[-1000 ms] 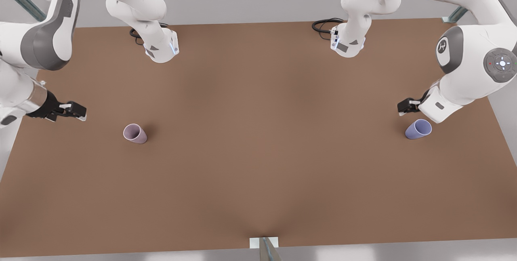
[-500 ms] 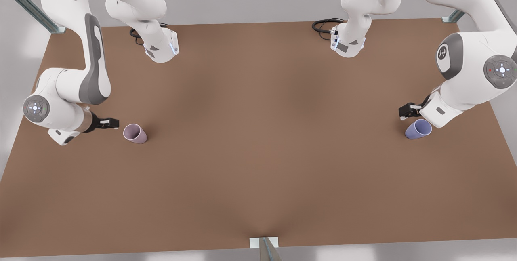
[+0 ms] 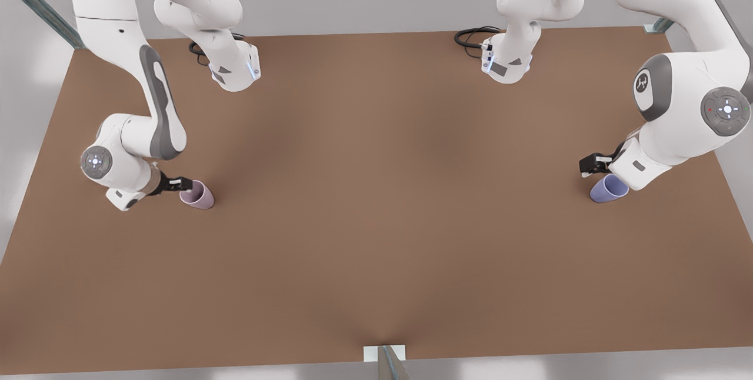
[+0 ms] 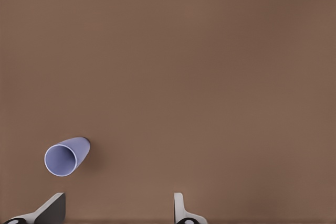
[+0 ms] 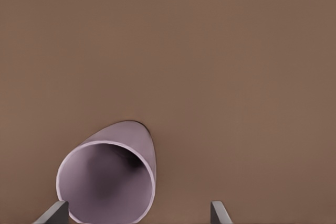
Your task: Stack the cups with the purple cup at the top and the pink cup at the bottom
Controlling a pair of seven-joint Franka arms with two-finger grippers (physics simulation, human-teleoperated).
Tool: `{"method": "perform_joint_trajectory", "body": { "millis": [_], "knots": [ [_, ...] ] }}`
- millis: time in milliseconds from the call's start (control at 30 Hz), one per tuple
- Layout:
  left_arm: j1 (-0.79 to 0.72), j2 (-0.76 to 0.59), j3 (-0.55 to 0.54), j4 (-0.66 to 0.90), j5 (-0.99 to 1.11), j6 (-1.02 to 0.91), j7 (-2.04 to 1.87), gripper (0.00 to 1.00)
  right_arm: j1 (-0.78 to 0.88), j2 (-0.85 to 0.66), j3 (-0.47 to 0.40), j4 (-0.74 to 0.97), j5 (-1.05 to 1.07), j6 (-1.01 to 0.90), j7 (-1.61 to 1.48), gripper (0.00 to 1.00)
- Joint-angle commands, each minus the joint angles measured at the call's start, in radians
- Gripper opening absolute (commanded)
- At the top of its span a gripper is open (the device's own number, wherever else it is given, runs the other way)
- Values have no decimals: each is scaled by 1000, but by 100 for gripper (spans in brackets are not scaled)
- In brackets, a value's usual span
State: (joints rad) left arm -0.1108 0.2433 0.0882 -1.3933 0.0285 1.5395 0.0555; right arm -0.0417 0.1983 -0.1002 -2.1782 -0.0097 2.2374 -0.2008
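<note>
The pink cup (image 3: pixel 197 195) stood on the brown table (image 3: pixel 376 221) toward the front view's left, mouth up; the purple cup (image 3: pixel 609 188) stood far across the table toward the front view's right, well apart from it.

The right gripper (image 3: pixel 178 183) was at the front view's left, low over the table at the pink cup's rim. Its arm reached down from the far edge, bent sharply at the elbow, the forearm running nearly level toward the cup. In the right wrist view the pink cup (image 5: pixel 111 177) loomed close, its open mouth facing the camera, with the two fingertips (image 5: pixel 53 212) spread wide, one on either side and not touching it.

The left gripper (image 3: pixel 593 163) was at the front view's right, just on the far side of the purple cup and above it, the wrist tilted down from a big bent elbow. In the left wrist view the purple cup (image 4: pixel 65 156) sat off toward one finger (image 4: pixel 50 208) rather than between the pair, which were parted wide and empty.
</note>
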Motion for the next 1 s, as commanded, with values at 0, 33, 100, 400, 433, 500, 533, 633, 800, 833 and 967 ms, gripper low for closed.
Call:
{"method": "perform_joint_trajectory", "body": {
  "millis": [0, 33, 100, 400, 433, 500, 533, 633, 800, 833, 967],
  "knots": [
    [0, -1, 1, 0, 1, 1, 3, 100, -3, 1, -1, -23, 4, 140, -46, 100],
    [0, -1, 1, 0, 1, 1, 3, 100, -3, 9, -1, -22, 4, 140, -46, 94],
    [0, 1, 1, -1, 1, 1, 3, 100, -4, 32, 1, -23, 5, 174, -45, 89],
    [0, 7, 10, -4, 1, 7, 3, 100, -3, 84, 1, -51, 8, 226, -45, 70],
    [0, 7, 10, -6, 1, 8, 3, 100, -3, 89, 1, -51, 8, 226, -45, 69],
    [0, 7, 11, -6, 1, 8, 3, 100, -3, 92, 1, -52, 8, 226, -46, 58],
    [0, 5, 13, -10, 1, 8, 3, 100, -3, 92, 1, -52, 8, 225, -46, 53],
    [-1, -2, 13, -23, -1, 14, 3, 100, -3, 90, 2, -52, 8, 223, -46, 41],
    [0, -7, 13, -59, -2, 56, 3, 100, 0, 85, 5, -48, 8, 217, -46, 21],
    [0, -7, 13, -59, -2, 56, 3, 100, 2, 84, 8, -46, 8, 217, -45, 21],
    [3, -7, 15, -59, -2, 57, 3, 100, 8, 58, 17, -8, 13, 163, -38, 21]
  ]
}}
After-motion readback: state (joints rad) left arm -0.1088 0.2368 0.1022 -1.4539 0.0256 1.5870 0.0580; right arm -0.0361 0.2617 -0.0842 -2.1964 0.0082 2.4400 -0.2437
